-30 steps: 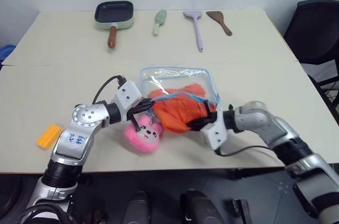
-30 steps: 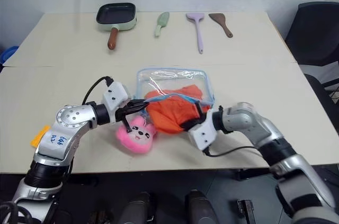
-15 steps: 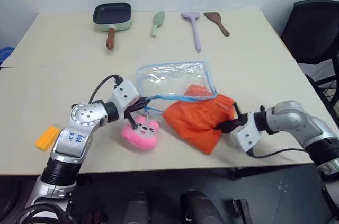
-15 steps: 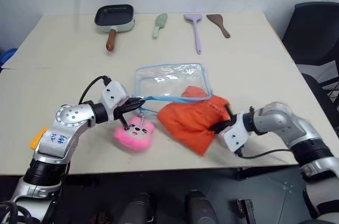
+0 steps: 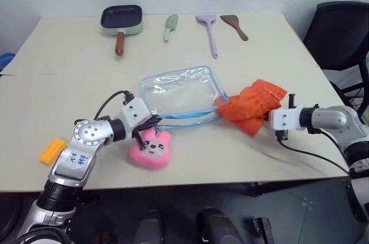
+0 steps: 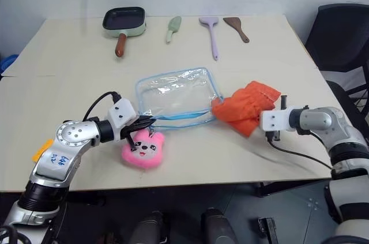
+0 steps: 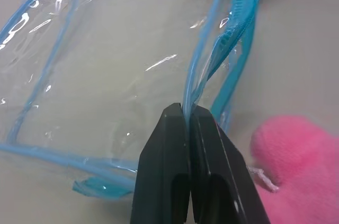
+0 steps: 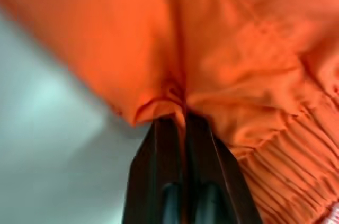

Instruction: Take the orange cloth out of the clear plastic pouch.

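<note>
Tabletop update: dragging the orange cloth (image 5: 252,105) fully clear of the clear plastic pouch (image 5: 177,91) in the clenched right gripper (image 8: 183,123), left gripper (image 7: 188,118) still pinching the pouch's blue rim beside it, extraction looking nearly done.

right claw (image 8: 183,121) pinched on orange cloth (image 8: 233,49), pale surface (image 8: 47,150) beside

One pan (image 5: 121,19), three spatulas (image 5: 208,32), one pouch (image 5: 177,93), one cloth (image 5: 252,105), one plush (image 5: 151,150), one brick (image 5: 52,150)
</note>
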### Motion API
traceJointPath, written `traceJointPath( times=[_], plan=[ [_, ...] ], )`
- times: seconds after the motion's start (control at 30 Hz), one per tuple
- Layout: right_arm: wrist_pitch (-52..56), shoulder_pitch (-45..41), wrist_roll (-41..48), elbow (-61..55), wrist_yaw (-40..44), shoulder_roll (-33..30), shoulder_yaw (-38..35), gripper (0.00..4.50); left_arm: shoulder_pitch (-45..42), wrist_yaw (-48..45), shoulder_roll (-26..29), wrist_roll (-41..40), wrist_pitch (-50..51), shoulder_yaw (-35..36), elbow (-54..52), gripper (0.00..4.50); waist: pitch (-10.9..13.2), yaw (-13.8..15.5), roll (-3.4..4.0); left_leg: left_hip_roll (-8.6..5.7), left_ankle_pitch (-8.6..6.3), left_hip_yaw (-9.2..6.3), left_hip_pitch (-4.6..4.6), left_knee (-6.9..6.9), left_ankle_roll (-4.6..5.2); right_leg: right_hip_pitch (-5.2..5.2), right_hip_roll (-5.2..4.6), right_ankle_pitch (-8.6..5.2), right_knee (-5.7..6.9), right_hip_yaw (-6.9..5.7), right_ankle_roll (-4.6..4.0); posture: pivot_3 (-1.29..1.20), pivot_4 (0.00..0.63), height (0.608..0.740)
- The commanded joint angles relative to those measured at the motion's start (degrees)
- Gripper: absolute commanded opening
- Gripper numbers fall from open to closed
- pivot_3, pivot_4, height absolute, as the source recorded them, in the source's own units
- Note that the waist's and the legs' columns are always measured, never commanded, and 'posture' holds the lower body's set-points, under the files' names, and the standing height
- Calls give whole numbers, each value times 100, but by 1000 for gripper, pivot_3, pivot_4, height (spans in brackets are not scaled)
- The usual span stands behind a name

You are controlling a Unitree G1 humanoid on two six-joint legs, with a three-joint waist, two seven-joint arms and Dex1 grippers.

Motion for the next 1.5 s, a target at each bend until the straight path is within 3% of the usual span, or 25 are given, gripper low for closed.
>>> traceJointPath(
  times=[0.03,0.3,0.5,0.57,0.67,0.77,0.9,0.97,1.07,1.17,1.5],
  plan=[
    [394,-186,-112,137,-394,-225,-240,14,73,-11,96,94,-128,62,-153,0,1,9,2,0,0,-1,-1,-3,0,-4,-1,0,-1,0,0,0,150,740],
    [660,91,-113,-110,-546,-490,-386,14,85,-54,144,135,-118,109,-201,0,2,32,3,-3,-3,0,-15,-9,0,-9,-4,0,-20,-1,0,0,150,740],
    [1149,595,550,-761,28,-521,-802,14,3,-68,142,124,-162,101,-97,0,2,10,4,-1,-5,2,-12,-10,2,-7,0,0,-19,1,0,0,150,740],
    [1472,858,1129,-1247,578,-466,-1018,14,-16,-109,113,71,-178,91,-109,0,2,18,4,0,-5,4,-10,-10,2,-7,2,0,-18,2,0,0,150,740],
    [2877,1799,2552,-3196,1524,-363,-1344,14,32,-241,32,-30,-265,-18,-280,0,2,51,4,4,-6,-3,-13,-16,0,-5,4,0,-22,-4,0,0,150,740],
    [3682,2362,3159,-4493,1655,-347,-1589,14,37,-308,-49,-92,-235,-49,-408,0,3,58,5,5,-7,-6,-20,-23,-4,-6,6,0,-31,-7,0,0,150,740],
    [3368,2652,2628,-4783,1517,-449,-1560,14,27,-393,-102,-130,-216,-67,-454,0,3,61,5,1,-18,-7,-16,-14,16,0,1,2,-33,-5,5,0,150,740],
    [2758,2447,1813,-4077,1099,-534,-1369,14,-4,-440,-78,-117,-220,-76,-411,0,3,54,5,-1,-20,-6,-14,-9,19,2,0,4,-33,-5,8,0,150,740],
    [2361,2172,1307,-3415,781,-530,-1276,14,-45,-489,-62,-110,-221,-58,-349,0,3,46,5,-5,-20,-4,-14,-8,20,0,-3,4,-33,-1,8,0,150,740],
    [1846,1399,-118,-2222,-770,-635,-902,14,-103,-636,57,-129,-231,22,-212,0,4,13,7,-3,-19,-1,-14,-9,19,-5,-1,4,-32,2,8,0,150,740],
    [1194,822,-333,-1281,-1155,-296,-704,14,-73,-822,259,-54,-362,12,-179,0,4,-4,7,0,-5,23,-16,-26,-5,-18,1,4,-42,20,7,0,150,740]
  ],
)
